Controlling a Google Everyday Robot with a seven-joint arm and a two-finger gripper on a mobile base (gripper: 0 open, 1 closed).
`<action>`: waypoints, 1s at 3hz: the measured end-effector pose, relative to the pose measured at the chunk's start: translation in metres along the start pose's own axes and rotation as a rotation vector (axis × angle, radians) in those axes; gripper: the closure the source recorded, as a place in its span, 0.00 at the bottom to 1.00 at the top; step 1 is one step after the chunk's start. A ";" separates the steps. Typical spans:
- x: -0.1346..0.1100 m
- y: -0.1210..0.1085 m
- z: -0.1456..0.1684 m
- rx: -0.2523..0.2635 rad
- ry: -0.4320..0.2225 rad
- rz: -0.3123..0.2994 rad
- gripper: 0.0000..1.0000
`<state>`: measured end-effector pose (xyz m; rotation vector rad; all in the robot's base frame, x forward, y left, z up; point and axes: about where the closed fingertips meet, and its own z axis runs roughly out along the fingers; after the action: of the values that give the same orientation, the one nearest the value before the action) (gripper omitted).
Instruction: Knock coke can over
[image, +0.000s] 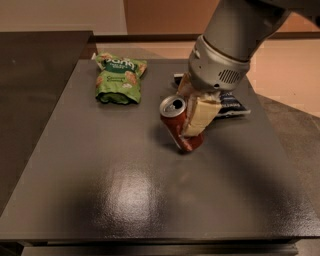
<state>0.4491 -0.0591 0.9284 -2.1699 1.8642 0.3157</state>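
The coke can (173, 109) is red with a silver top and stands near the middle of the dark table (125, 195). It is tilted, with its top leaning to the left and its base at the lower right. My gripper (184, 125) hangs from the large grey arm at the upper right. Its cream fingers (201, 116) are closed around the can, one in front on the right and one behind. The far finger is mostly hidden by the can.
A green snack bag (118, 77) lies at the back left of the table. A dark blue snack bag (229, 106) lies just behind the gripper, partly hidden by it. The table's right edge borders a lower floor area.
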 end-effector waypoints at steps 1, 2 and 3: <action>0.017 -0.015 -0.007 0.020 0.115 0.020 1.00; 0.019 -0.017 -0.006 0.029 0.213 -0.024 1.00; 0.017 -0.011 0.005 0.023 0.300 -0.082 0.82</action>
<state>0.4625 -0.0721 0.9189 -2.3776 1.9060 -0.0519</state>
